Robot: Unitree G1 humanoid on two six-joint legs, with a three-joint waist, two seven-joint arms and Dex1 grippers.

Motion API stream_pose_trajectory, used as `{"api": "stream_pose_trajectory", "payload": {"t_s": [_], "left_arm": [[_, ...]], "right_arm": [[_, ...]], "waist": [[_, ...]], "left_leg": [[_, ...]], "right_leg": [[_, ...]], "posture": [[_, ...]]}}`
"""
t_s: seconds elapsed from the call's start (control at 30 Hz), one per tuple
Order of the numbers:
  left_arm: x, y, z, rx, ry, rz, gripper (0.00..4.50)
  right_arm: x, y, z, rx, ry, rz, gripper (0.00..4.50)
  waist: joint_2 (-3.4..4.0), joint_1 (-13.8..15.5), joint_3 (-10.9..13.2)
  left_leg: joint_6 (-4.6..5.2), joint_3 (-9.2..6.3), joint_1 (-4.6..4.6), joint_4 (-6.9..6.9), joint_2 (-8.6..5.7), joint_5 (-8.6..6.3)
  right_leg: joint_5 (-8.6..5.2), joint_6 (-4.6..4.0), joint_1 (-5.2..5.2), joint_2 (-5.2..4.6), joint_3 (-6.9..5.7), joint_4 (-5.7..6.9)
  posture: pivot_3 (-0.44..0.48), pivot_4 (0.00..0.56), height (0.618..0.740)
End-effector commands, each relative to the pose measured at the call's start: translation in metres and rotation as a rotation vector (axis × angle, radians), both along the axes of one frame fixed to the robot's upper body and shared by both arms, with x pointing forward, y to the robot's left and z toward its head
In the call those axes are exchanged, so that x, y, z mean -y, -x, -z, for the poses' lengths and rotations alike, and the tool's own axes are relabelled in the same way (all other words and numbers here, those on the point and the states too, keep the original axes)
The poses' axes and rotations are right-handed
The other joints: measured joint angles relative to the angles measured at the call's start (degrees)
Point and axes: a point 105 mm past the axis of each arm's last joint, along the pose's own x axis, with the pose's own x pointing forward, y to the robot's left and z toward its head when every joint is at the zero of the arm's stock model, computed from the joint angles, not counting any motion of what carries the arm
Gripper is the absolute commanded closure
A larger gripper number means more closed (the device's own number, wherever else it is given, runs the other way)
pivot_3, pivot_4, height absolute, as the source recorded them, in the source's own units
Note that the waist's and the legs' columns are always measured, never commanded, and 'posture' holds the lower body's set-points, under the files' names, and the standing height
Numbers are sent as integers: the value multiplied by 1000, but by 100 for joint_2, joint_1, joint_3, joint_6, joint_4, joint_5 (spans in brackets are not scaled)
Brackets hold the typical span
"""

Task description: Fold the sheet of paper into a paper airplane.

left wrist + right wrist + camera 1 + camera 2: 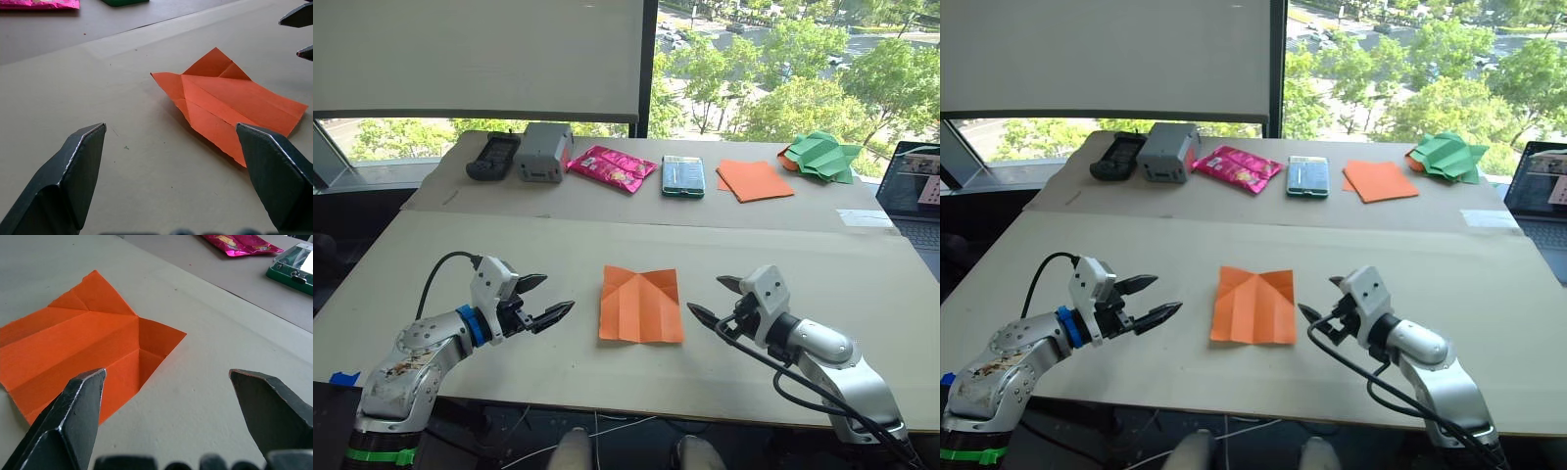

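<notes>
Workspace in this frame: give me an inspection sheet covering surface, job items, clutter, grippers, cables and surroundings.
Surface: beige table, with a second board behind it.
Job's things: sheet of paper lies creased mid-table between the grippers, with triangular flaps at its far edge; untouched.
Clutter: far row holds a black handset, grey box, pink packet, green case, stack of orange sheets and green paper shapes.
Grippers: left gripper and right gripper hover beside the sheet, jaws open.
Cables: black cable on each arm.
Surroundings: window onto trees; laptop at right.
</notes>
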Motion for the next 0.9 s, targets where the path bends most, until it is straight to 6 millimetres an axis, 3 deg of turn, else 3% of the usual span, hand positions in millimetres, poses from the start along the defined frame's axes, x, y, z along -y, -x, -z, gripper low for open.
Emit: {"api": "stream_pose_trajectory", "payload": {"t_s": [0.03,0.2,0.3,0.67,0.8,0.9], "left_arm": [[3,-1,-11,44,1,19,0],[17,-4,-19,74,12,68,0],[33,-8,-21,104,19,139,763],[79,-35,24,103,-116,264,4475],[97,-34,37,81,-128,320,4475],[99,-33,53,40,-168,328,4475]], "right_arm": [[-2,1,-11,52,-8,-7,43],[-3,0,-10,49,-8,2,43],[-3,-1,-9,50,-5,12,0],[-5,3,-3,39,16,31,0],[-3,6,-2,37,22,40,0],[-3,7,-1,28,28,42,0]], "waist": [[0,0,0],[0,9,0],[-1,13,0],[9,5,-10],[9,7,-10],[10,5,-11]], "left_leg": [[0,0,0,0,0,0],[0,0,0,1,-1,0],[1,0,-1,2,-1,1],[47,0,1,9,-3,30],[48,0,0,10,-4,30],[49,0,0,11,-4,31]], "right_leg": [[0,0,0,0,0,0],[0,0,3,0,0,0],[1,1,5,0,0,0],[7,12,9,4,2,12],[8,13,10,4,4,11],[10,17,11,4,4,11]], "posture": [[0,150,702],[0,150,702],[0,150,702],[0,150,702],[0,150,702],[0,150,702]]}}
